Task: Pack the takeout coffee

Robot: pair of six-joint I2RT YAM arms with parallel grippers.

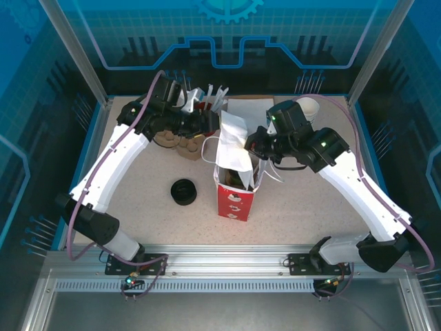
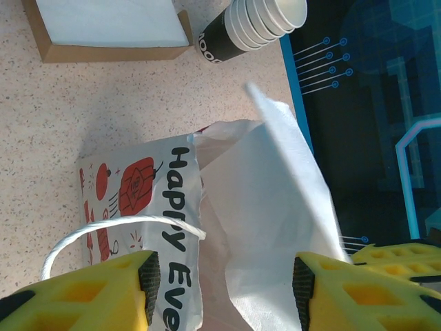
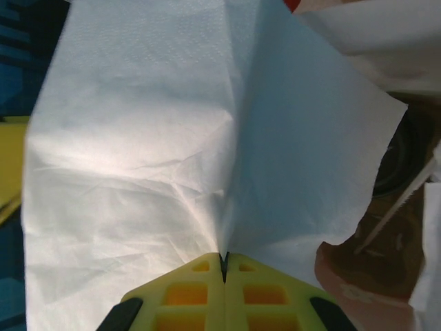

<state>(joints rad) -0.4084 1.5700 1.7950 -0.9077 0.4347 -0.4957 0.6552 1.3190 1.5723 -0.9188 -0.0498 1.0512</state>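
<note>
Right gripper (image 3: pixel 224 265) is pinching a napkin (image 3: pixel 158 138), left gripper (image 2: pixel 224 276) gaping — takeout coffee (image 3: pixel 398 162), seemingly bagged, is staying crushable; grip its wall gently.

White napkin (image 3: pixel 172 138) (creased) between yellow fingers (image 3: pixel 180 298)

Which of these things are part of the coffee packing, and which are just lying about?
In use:
bag
napkin, pinched by right gripper
left gripper, open over the bag's rim

Lying about:
lids
stacked cups
napkin box
</note>
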